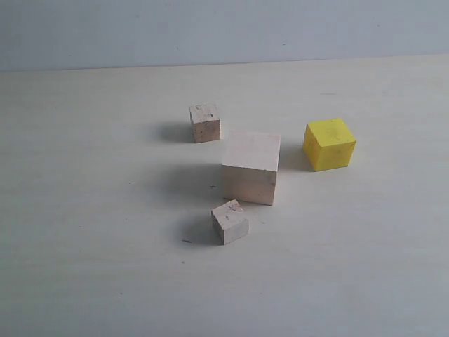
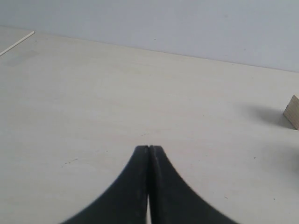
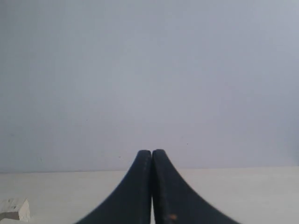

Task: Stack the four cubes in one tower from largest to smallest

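Four cubes stand apart on the pale table (image 1: 84, 246) in the exterior view. The large pale wood cube (image 1: 251, 167) is in the middle. To its right sits the bright yellow cube (image 1: 329, 144). One small rough wood cube (image 1: 205, 123) stands behind and to the left, another small chipped cube (image 1: 230, 222) in front. No arm shows in the exterior view. My left gripper (image 2: 148, 147) is shut and empty over bare table, with a wood cube's edge (image 2: 293, 111) at the frame's side. My right gripper (image 3: 152, 151) is shut and empty, a pale cube corner (image 3: 15, 208) beside it.
A grey-blue wall (image 1: 224, 28) runs along the back of the table. A thin pale stick shows over the table in the left wrist view.
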